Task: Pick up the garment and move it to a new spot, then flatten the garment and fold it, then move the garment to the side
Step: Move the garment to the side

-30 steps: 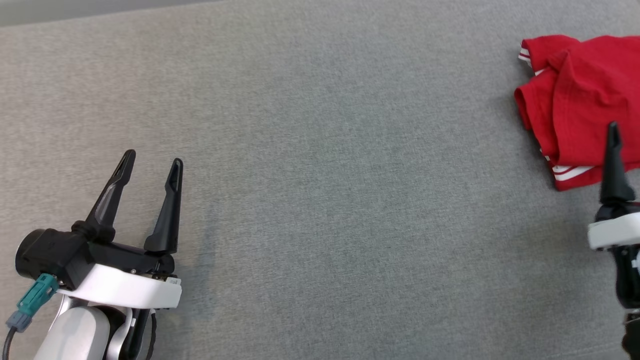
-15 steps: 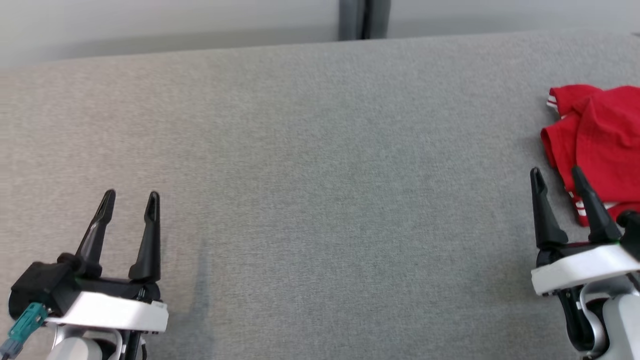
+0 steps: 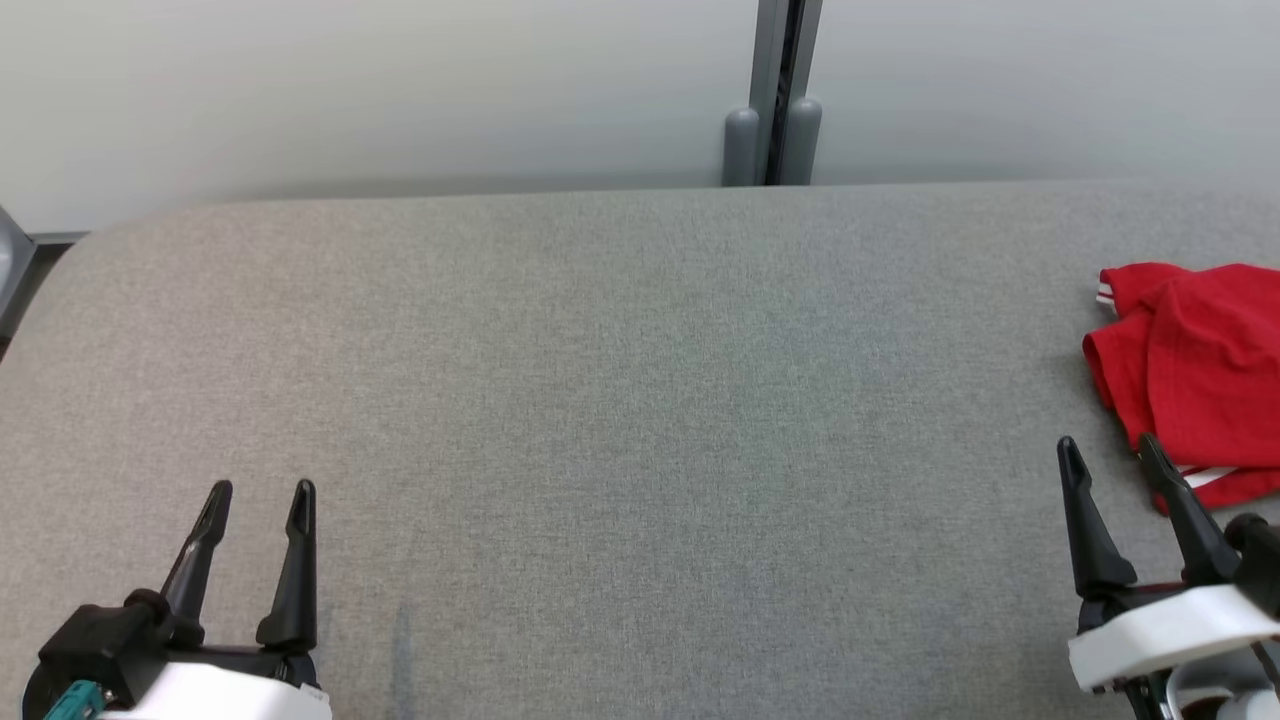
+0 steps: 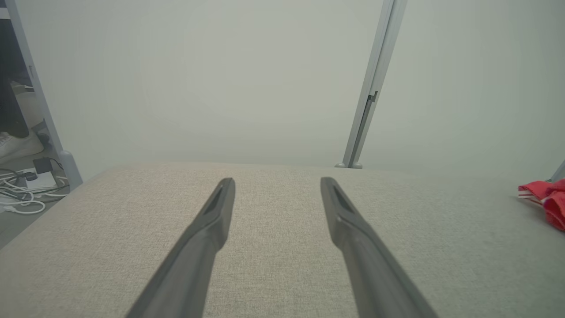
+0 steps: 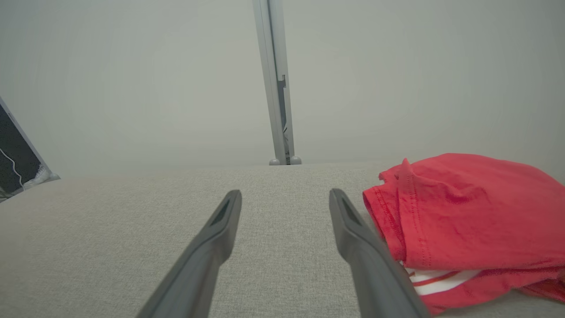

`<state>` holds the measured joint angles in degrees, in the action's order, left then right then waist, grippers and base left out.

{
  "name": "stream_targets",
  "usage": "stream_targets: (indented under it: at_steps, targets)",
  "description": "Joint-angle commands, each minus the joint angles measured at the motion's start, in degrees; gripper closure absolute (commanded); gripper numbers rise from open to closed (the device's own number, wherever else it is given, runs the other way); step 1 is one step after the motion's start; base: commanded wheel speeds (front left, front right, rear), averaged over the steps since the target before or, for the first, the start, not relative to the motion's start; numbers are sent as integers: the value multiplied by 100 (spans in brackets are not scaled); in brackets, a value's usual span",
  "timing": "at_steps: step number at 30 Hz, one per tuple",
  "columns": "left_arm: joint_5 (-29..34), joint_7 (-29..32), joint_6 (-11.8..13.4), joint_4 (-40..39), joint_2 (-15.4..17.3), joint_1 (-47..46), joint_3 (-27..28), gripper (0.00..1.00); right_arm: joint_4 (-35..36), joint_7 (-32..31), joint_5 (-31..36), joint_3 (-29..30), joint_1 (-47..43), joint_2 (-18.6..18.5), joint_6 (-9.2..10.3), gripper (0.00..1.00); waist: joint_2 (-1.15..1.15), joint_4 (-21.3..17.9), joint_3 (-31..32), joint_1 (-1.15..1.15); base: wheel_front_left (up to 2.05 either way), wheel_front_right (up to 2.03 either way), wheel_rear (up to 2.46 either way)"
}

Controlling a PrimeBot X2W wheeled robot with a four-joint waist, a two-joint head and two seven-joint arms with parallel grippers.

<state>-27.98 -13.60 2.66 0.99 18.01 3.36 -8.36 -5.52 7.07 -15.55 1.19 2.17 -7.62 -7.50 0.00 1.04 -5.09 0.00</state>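
- Grey fabric surface (image 3: 640, 400) is stretching wide under both arms, with a pale wall (image 3: 400, 90) and a grey post (image 3: 775, 100) standing behind it.
- Red garment (image 3: 1195, 370) is lying at the far right of the surface as a compact, layered bundle. White stripes are showing at its near edge, and part of it is running off the head view's right side.
- Lying like that, it is fitting two readings: a loose heap waiting to be carried to a new spot, or a roughly folded piece already set aside. The layers are looking uneven, yet the pictures are not settling which.
- Right gripper (image 3: 1108, 450) is hovering just beside the bundle's near-left corner with its jaws standing wide and holding nothing. In the right wrist view one finger is sitting close along the cloth's hem.
- Either way, that closeness is calling for care. Any motion of this arm is best kept from snagging the hem, since a dragged layer would be spoiling the lie of the cloth.
- Left gripper (image 3: 262, 490) is resting well apart at the lower left, jaws likewise wide and empty over bare surface.
- Cables (image 4: 22, 194) are lying on the floor beyond the surface's left end.
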Motion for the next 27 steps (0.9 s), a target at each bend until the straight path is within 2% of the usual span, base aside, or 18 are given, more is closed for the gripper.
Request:
stream_targets:
  at_steps: [1,15,27]
  targets:
    - [-32,16,41,0,45,45,6,0,51,-19,29,7,-72,-10,1,0,0,9,77,0,0,0,0]
    - [-46,221,141,-224,87,479,-120,0,981,-476,181,173,-828,101,1,0,0,-30,501,0,0,0,0]
    - [-73,276,187,-285,144,484,-140,0,1255,-639,155,243,-959,161,1,0,0,-33,503,0,0,0,0]
